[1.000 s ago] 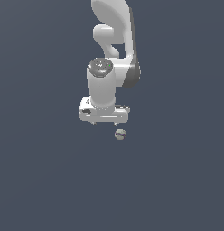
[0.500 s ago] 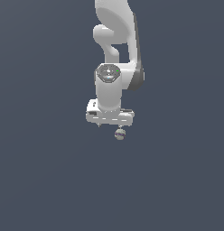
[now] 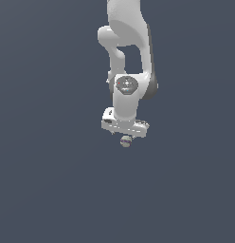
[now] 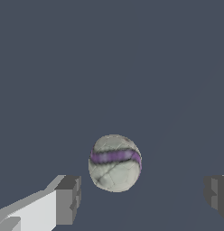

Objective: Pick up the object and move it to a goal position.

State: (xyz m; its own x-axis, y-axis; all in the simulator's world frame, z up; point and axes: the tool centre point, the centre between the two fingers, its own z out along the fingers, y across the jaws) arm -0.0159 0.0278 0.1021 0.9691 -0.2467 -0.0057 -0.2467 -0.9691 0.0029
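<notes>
A flat, uniform dark slate-blue backdrop (image 3: 43, 190) fills both views under even, soft light.

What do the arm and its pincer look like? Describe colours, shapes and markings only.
The arm is glossy white with rounded, bulbous links and dark grey joint sections. A grey disc caps the wrist. The pincer has a wide white body and blocky dark grey fingertips. No cables visible.

A small ball (image 4: 114, 163) is shown, pale beige-grey with a cracked, panelled surface; a purple band is wrapped around it, seen slightly tilted and wavy across its upper half in the wrist view; its shape is round, a little taller than wide; in the exterior view the ball (image 3: 125, 141) is seen as a tiny sphere against the plain dark grey-blue ground, near the middle of the picture.
</notes>
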